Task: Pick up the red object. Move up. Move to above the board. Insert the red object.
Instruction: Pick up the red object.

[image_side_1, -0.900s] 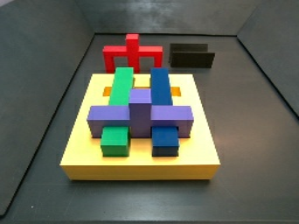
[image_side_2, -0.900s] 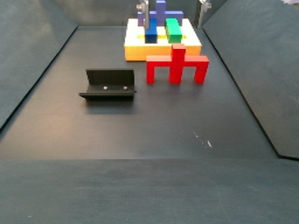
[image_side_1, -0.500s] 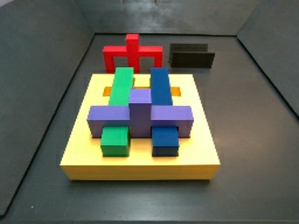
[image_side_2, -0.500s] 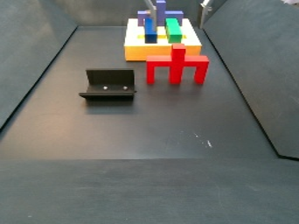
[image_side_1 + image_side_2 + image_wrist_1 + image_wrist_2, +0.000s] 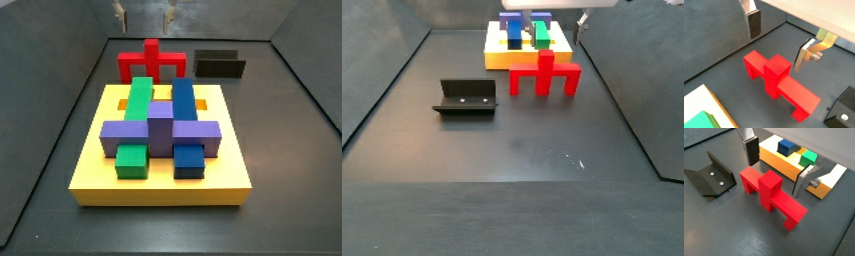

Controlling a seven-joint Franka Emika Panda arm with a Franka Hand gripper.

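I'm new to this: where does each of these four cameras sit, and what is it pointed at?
Wrist view: rides the arm, looks down on the red object between the gripper's open fingers.
Wrist view: same perch, adding the board and fixture.
Side view: beyond the board, facing the red object; fingertips at the top edge.
Side view: opposite end, fixture nearest.
All share the red object.

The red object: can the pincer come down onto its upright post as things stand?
Probably yes. In both wrist views the pincer hangs open above the red object, one finger to each side of the post. Nothing lies between them; the board and fixture stand apart.
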